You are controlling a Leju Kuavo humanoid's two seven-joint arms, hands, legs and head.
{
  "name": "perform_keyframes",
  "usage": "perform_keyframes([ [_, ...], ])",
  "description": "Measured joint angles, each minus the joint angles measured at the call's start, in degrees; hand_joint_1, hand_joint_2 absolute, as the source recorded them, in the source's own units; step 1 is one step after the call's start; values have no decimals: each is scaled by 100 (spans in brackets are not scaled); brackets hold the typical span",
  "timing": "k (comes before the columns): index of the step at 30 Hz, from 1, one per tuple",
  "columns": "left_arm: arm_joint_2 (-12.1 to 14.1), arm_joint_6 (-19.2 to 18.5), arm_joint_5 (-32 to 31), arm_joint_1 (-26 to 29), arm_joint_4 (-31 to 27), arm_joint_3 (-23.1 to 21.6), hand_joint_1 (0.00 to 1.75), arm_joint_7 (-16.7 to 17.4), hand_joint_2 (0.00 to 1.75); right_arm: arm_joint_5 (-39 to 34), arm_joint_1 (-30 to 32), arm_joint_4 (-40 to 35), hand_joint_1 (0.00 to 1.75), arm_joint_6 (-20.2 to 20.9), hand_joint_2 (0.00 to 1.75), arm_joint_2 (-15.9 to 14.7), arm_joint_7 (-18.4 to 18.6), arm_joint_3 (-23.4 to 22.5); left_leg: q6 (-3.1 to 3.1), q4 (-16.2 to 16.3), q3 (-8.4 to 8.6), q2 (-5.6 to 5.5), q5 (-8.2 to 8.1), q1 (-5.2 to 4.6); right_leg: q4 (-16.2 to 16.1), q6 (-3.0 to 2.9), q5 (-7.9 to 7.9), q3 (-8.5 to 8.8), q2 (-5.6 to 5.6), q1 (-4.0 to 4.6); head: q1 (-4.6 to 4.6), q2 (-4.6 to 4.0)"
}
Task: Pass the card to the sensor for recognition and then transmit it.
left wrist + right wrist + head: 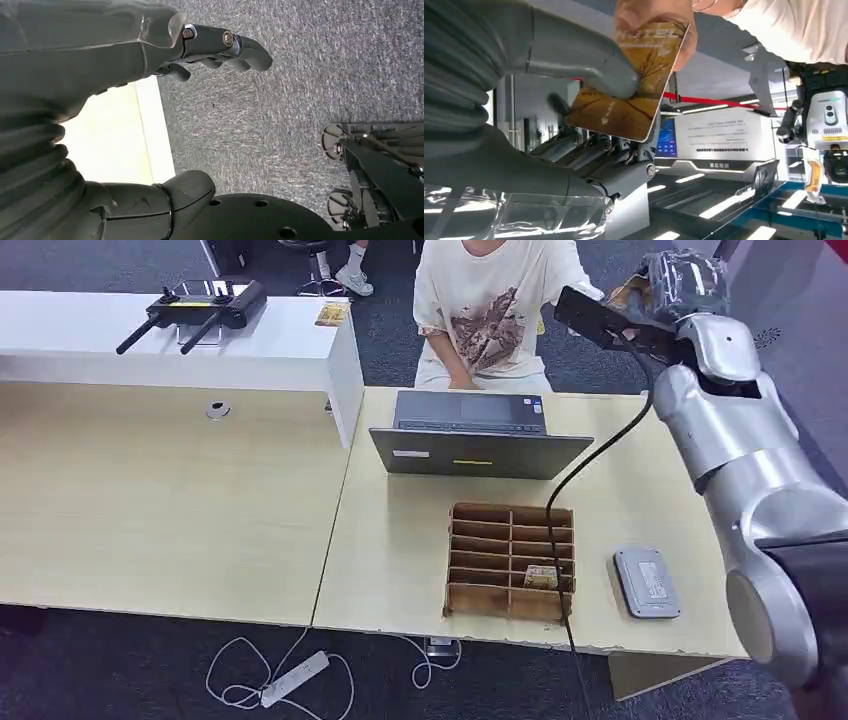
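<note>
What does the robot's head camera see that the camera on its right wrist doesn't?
Head view alone: the open grey laptop, the brown cardboard divider tray and the flat grey sensor pad on the pale wooden table. Right wrist view alone: the person's fingertips pinching the orange picture card that the right robot hand holds. Both: the person's cream T-shirt and that raised robot hand.

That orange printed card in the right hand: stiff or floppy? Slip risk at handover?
Probably stiff: the orange printed card stays flat though held only at two spots. Likely light, being so thin at its edge. Its glossy face may slip under the right hand's thumb while the person's fingers pinch the far end.
</note>
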Motion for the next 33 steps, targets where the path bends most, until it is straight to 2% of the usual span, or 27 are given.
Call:
perform_keyframes([
  [15,0,6,-15,-3,9,0,0,0,175,-4,-29,2,175,-4,175,-2,-50,-22,0,0,0,0,0,0,0,0,0,0,0,0,0,0],
  [26,-2,50,-35,0,11,22,0,-48,175,-177,-24,2,175,-120,175,-20,-236,-162,0,0,0,0,0,0,0,0,0,-1,1,0,0,0],
  [31,-2,48,-48,-1,11,28,0,-48,175,-702,-8,0,175,-52,175,-22,-608,-388,0,0,0,0,0,0,0,0,0,-1,1,0,0,0],
  [33,-2,50,-54,-1,11,31,0,-35,175,-1076,10,0,175,106,175,-22,-812,-554,0,0,0,0,0,0,0,0,0,-1,1,0,0,0],
])
